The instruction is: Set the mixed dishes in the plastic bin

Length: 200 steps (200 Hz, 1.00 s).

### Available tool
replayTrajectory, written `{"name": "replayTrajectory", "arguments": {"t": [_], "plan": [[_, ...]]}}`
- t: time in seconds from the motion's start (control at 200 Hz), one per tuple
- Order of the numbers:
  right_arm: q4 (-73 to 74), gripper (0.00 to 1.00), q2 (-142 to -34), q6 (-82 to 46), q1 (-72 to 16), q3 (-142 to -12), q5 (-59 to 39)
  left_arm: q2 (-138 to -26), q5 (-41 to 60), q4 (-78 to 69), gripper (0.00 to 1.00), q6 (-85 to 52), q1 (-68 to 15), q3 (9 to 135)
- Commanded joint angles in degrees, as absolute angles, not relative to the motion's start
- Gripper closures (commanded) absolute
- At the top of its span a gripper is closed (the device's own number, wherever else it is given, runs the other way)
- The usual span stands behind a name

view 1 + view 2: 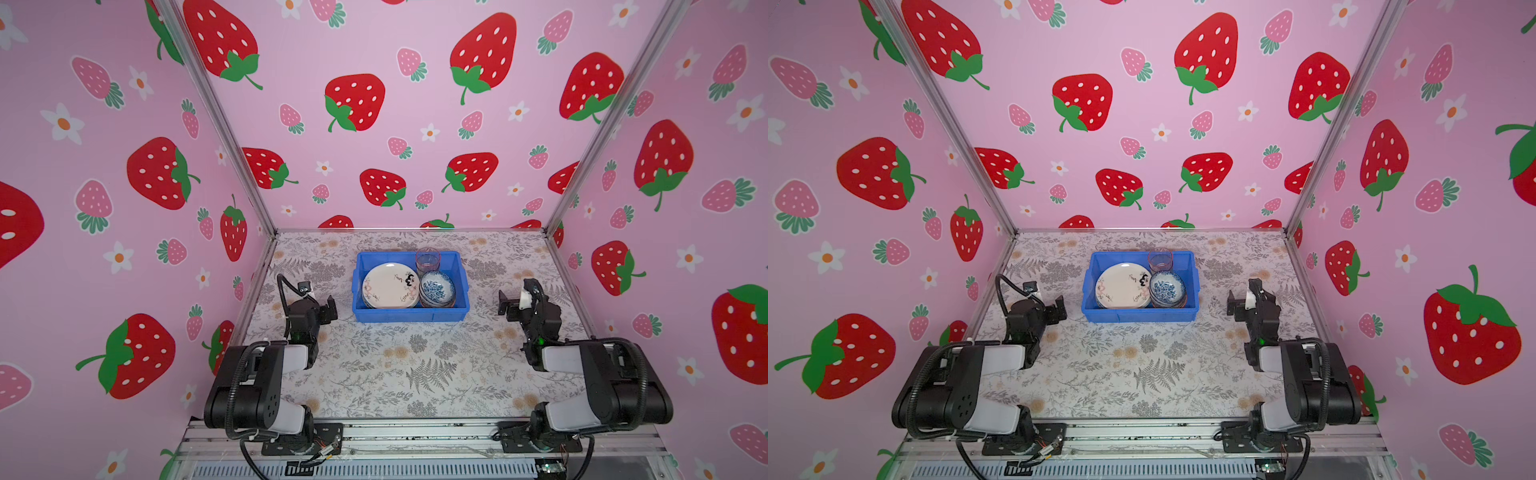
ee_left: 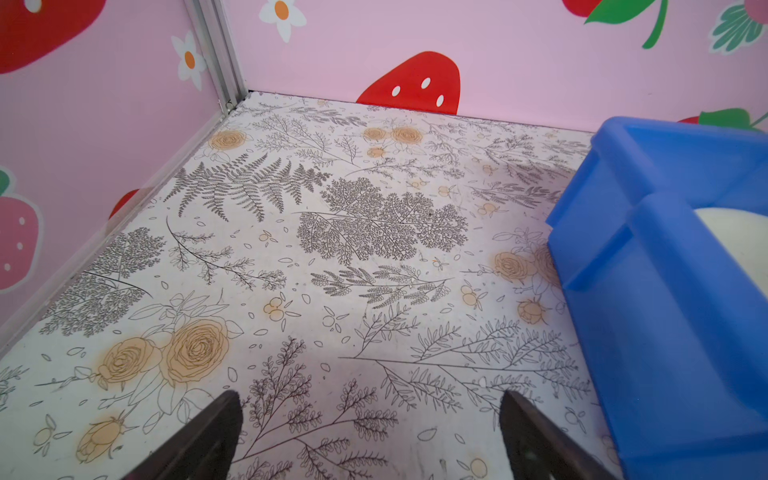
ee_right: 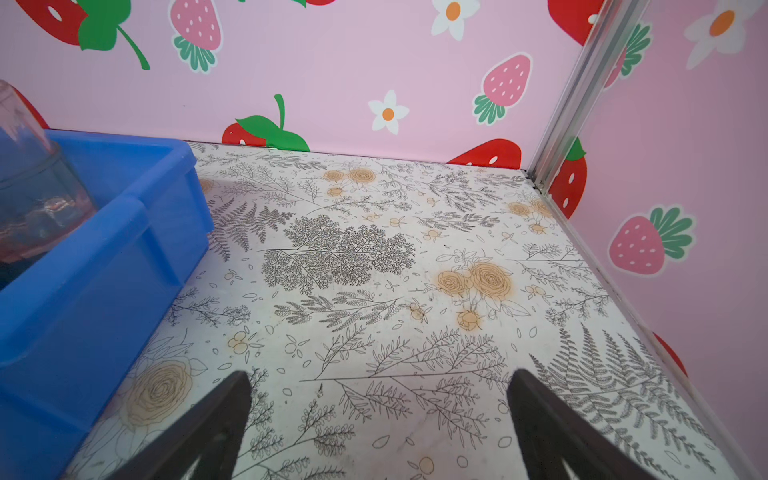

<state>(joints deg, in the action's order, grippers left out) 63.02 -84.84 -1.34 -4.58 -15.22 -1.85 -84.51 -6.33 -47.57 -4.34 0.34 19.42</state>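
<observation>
The floral table (image 1: pixel 415 365) is showing no loose dishes in both top views, so the task is looking finished. The plastic bin (image 1: pixel 409 316) is sitting toward the table's 12 o'clock. The left gripper (image 1: pixel 330 309) is hanging at the bin's 8 o'clock and the right gripper (image 1: pixel 505 305) at its 4 o'clock, both with jaws spread wide, holding nothing, well apart from the bin's walls. Inside, the cream floral plate (image 1: pixel 388 284) is topping a stack at 9 o'clock, the blue-white bowl (image 1: pixel 437 286) is crowning nested bowls at 4 o'clock, and the pink glass cup (image 1: pixel 428 258) is standing upright at 1 o'clock, rising above the rim. The danger is lying there: any arm sweeping low across the bin is likely clipping that tall cup and toppling it onto the bowls, or nudging the bin and rattling the stacks.
</observation>
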Motion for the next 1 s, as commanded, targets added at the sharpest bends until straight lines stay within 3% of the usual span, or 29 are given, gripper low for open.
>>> {"name": "replayTrajectory", "arguments": {"t": [0.0,0.31,0.995], "plan": [[77.19,0.01,-88.76,-0.43,-4.0,-11.9,-1.3,-86.48,-4.28,-53.35,0.01,-3.55,0.71,19.64],[71.77,0.01,-90.06,-0.04,-4.04,-15.29,-1.76,-88.82,0.89,-42.79,0.01,-1.17,0.86,26.51],[71.81,0.01,-89.75,0.18,-4.48,-15.21,-0.71,-88.82,1.85,-43.38,0.01,-1.68,1.54,26.28]]}}
